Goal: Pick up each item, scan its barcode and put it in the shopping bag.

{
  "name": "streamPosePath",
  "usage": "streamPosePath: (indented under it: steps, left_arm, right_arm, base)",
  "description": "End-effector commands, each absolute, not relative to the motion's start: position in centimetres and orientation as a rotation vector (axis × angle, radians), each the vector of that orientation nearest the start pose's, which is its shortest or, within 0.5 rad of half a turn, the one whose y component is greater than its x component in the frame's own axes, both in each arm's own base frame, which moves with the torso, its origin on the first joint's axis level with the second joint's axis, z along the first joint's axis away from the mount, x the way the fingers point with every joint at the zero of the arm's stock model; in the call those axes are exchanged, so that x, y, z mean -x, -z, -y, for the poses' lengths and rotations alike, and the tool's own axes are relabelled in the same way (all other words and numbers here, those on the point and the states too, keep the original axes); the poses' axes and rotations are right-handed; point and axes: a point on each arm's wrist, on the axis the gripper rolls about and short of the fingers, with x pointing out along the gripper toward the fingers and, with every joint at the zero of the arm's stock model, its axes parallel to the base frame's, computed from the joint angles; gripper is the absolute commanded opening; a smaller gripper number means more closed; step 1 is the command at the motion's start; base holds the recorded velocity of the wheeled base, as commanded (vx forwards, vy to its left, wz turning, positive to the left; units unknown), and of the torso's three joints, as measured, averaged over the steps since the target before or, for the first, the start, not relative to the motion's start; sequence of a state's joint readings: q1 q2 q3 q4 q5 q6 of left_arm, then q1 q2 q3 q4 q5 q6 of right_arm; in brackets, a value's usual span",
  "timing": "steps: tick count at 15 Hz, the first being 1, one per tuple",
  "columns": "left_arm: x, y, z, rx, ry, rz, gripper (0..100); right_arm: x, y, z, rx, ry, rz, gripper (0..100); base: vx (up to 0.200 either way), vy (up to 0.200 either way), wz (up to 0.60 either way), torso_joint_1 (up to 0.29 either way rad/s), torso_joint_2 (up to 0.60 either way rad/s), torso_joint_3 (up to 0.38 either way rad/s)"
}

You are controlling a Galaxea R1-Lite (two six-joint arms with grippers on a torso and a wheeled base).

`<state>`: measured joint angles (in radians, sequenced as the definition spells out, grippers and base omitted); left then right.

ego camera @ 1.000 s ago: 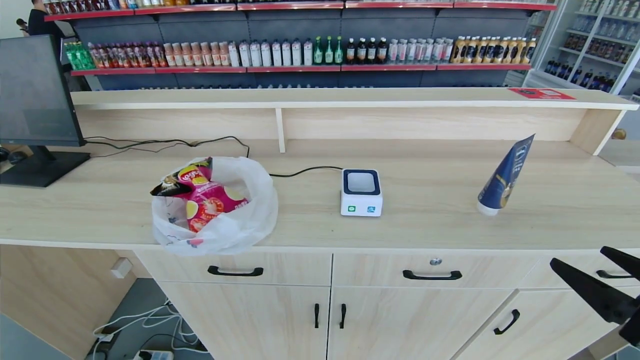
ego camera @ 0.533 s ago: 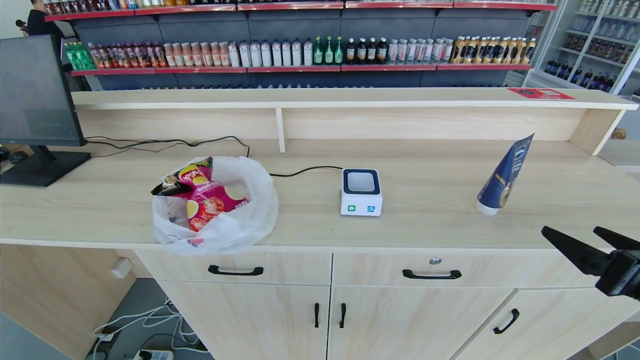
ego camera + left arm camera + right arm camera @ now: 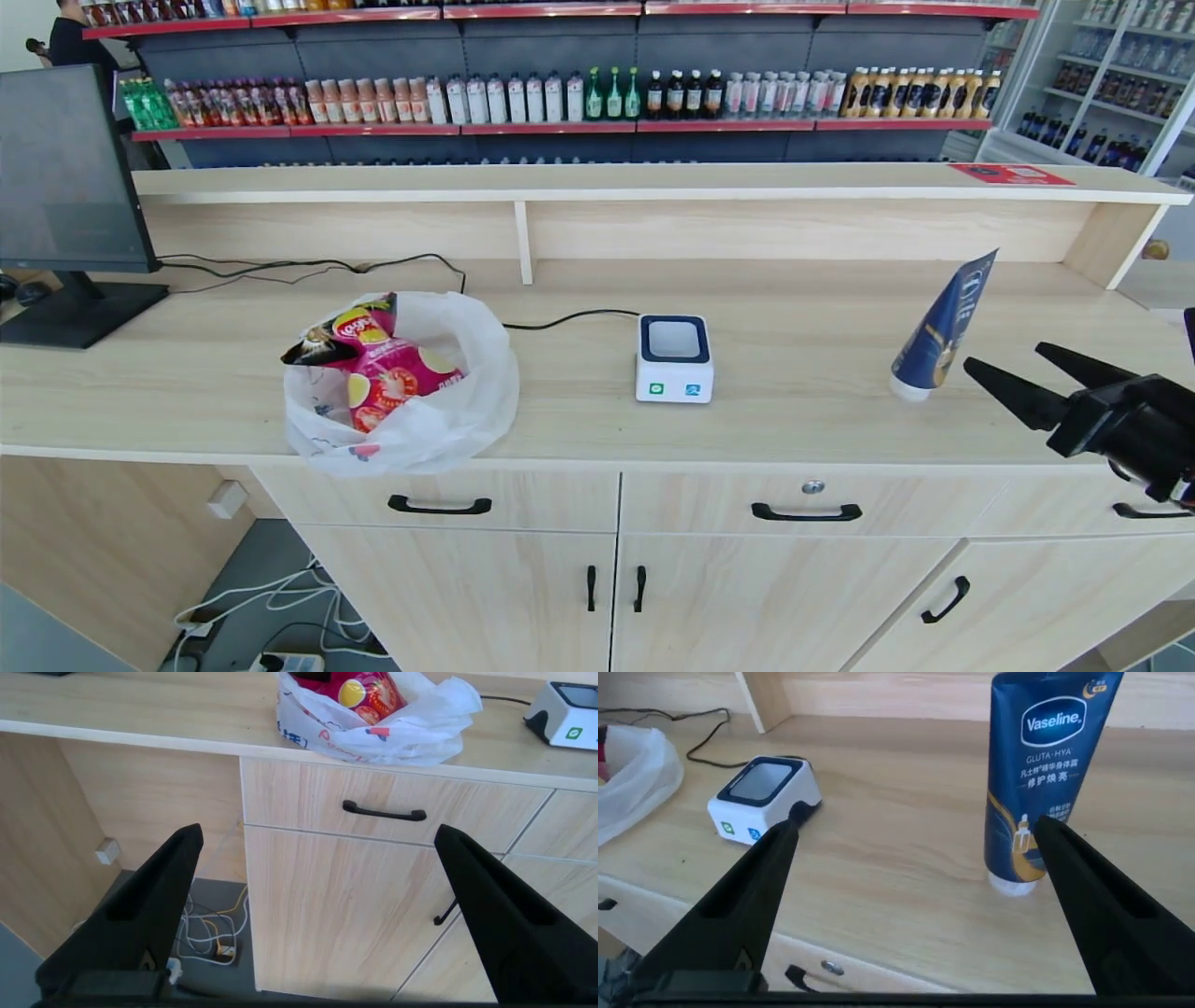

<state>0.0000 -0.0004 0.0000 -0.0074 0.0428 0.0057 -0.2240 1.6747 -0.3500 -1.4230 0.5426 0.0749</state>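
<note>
My right claw point(image 3: 1002, 355) hung spread just beside the standing tube point(image 3: 938, 327), not yet lined up to pinch it for scanning.

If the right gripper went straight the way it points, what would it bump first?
Probably the tube, standing just ahead of the open right gripper. It sits nearer one finger's line than the middle, so a near miss is possible.

navy tube point(image 3: 941, 326) with white cap, white scanner point(image 3: 674, 358) with dark-rimmed window, red-yellow chip bag point(image 3: 378, 366) in translucent white shopping bag point(image 3: 439, 425), black gripper point(image 3: 1025, 374).
</note>
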Motion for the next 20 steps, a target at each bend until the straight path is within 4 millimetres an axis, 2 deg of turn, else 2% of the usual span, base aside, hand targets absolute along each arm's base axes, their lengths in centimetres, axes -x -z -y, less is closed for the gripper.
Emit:
streamPosePath:
  steps: [1, 3, 6, 8, 10, 12, 14, 16, 20]
  left_arm:
    - [2.3, -7.6, -0.1, -0.006, -0.043, 0.008, 100]
    - [2.3, -7.6, -0.1, -0.006, -0.043, 0.008, 100]
    - [2.3, -7.6, -0.1, -0.006, -0.043, 0.008, 100]
    - [2.3, -7.6, -0.1, -0.006, -0.043, 0.008, 100]
    - [2.3, -7.6, -0.1, -0.006, -0.043, 0.008, 100]
    - [2.3, -7.6, -0.1, -0.006, -0.043, 0.008, 100]
    - [2.3, -7.6, -0.1, -0.006, -0.043, 0.008, 100]
    - [2.3, -7.6, -0.1, -0.006, -0.043, 0.008, 100]
    - [2.3, -7.6, -0.1, -0.006, -0.043, 0.008, 100]
  right_arm:
    - [-28.8, -13.4, 7.9, -0.044, -0.3, 0.083, 100]
    - [-29.5, -12.8, 9.1, -0.07, -0.291, 0.099, 100]
    - [-28.5, -13.6, 10.0, -0.075, -0.324, 0.111, 100]
    - [-27.3, -14.8, 9.4, -0.056, -0.34, 0.136, 100]
    - [-25.6, -15.6, 7.2, -0.057, -0.395, 0.142, 100]
    - [-23.6, -15.8, 5.5, -0.059, -0.429, 0.136, 100]
    - [-21.7, -15.7, 5.0, -0.077, -0.423, 0.118, 100]
    - [-21.5, -16.3, 5.5, -0.071, -0.402, 0.143, 100]
    - [-22.3, -17.0, 5.8, -0.045, -0.402, 0.175, 100]
  base:
    - [0.0, 0.0, 0.0, 0.0, 0.0, 0.0]
    - [0.0, 0.0, 0.0, 0.0, 0.0, 0.0]
    - [0.0, 0.0, 0.0, 0.0, 0.0, 0.0]
    - [0.0, 0.0, 0.0, 0.0, 0.0, 0.0]
    - [0.0, 0.0, 0.0, 0.0, 0.0, 0.0]
    - [0.0, 0.0, 0.0, 0.0, 0.0, 0.0]
    - [0.0, 0.0, 0.0, 0.0, 0.0, 0.0]
    - [0.0, 0.0, 0.0, 0.0, 0.0, 0.0]
    - [0.0, 0.0, 0.0, 0.0, 0.0, 0.0]
